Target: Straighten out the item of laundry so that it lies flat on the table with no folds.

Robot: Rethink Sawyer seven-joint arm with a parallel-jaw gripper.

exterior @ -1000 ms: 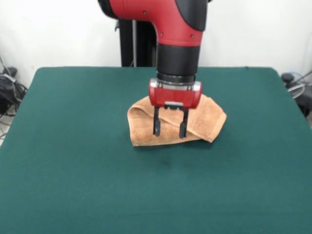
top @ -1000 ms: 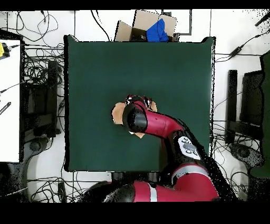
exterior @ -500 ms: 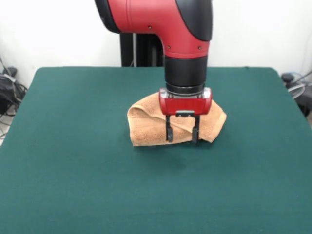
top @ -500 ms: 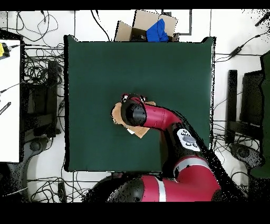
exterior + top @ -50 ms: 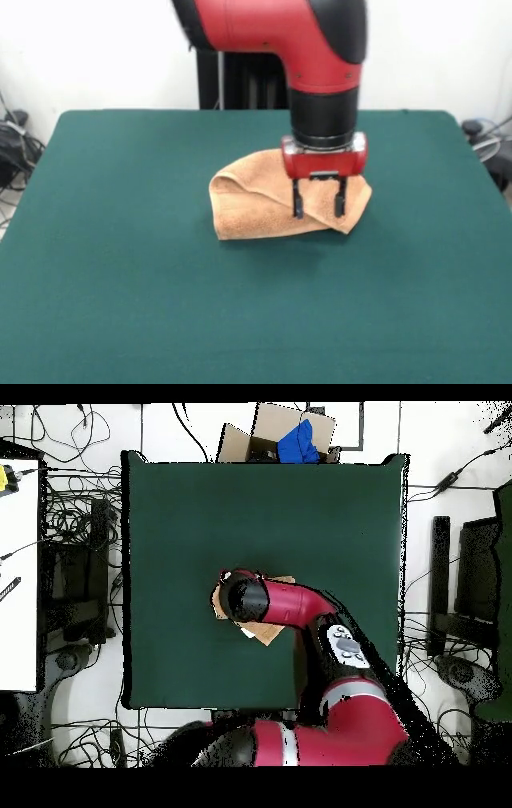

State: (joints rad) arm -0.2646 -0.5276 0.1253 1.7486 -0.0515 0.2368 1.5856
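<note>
- Towel, light orange-tan terry and folded over on itself (image 5: 272, 204), lies bunched near the middle of the dark green felt-covered table (image 5: 120, 280), its long axis running from nine o'clock to three o'clock in the front view.
- Red gripper with two black fingers on the red and black arm (image 5: 319, 210) hangs over the towel's three o'clock half, jaws spread apart and holding nothing, fingertips pointing straight down at the cloth.
- Key relation: the rolled fold at the nine o'clock end sits well clear of the jaws, while the pointed corner at about four o'clock lies just beside the finger on that side.
- Whether the fingertips touch the cloth cannot be told from the front view; in the overhead view the arm's wrist covers most of the towel (image 5: 268, 632), leaving only slivers showing.
- Task judged unfinished: the cloth is doubled over with clear folds.
- Likely next need: a grasp on the upper layer near that corner, then a pull away from the fold.
</note>
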